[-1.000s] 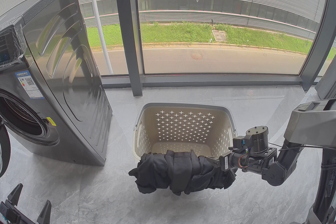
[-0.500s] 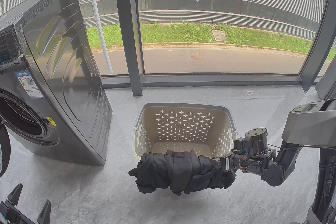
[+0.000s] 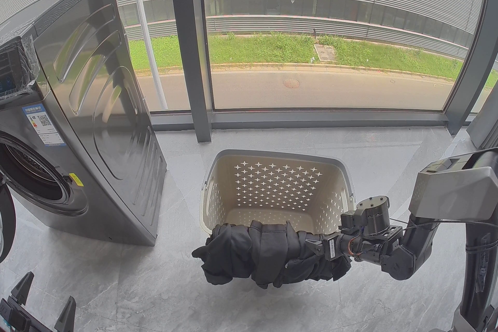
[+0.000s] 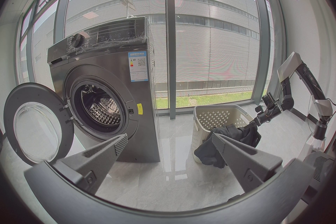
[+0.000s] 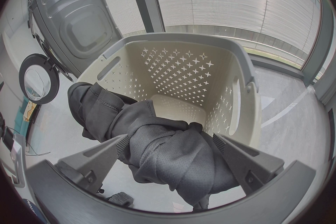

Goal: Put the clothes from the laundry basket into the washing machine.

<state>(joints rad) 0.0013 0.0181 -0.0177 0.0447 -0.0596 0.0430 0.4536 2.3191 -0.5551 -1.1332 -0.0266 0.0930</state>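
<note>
Nearest the robot, low on its left side, the left gripper (image 3: 47,291) is hanging over the grey marble floor (image 3: 155,286) with its two fingers spread wide and nothing between them. In the left wrist view the same gripper (image 4: 168,139) is pointing toward the washing machine (image 4: 115,88), well apart from it.

A little farther out, on the robot's right, the right gripper (image 3: 313,246) is reaching in sideways and about to close on a bundle of dark clothes (image 3: 259,255). In the right wrist view its fingers (image 5: 105,154) are spread wide on either side of the crumpled fabric (image 5: 168,154). The bundle is stretching out across the near rim of the laundry basket (image 3: 275,156), with one end drooping down outside the basket's near wall on the side toward the washing machine. The cloth is resting on the rim.

The cream basket is standing upright on the floor, its perforated walls and bare bottom (image 5: 171,105) showing behind the clothes.

Beyond it, on the robot's left, the grey washing machine (image 3: 104,115) is standing with its round door (image 4: 35,123) swung open, exposing the drum (image 4: 99,105).

Farthest back, a tall window (image 3: 321,37) is showing grass and a road outside
</note>
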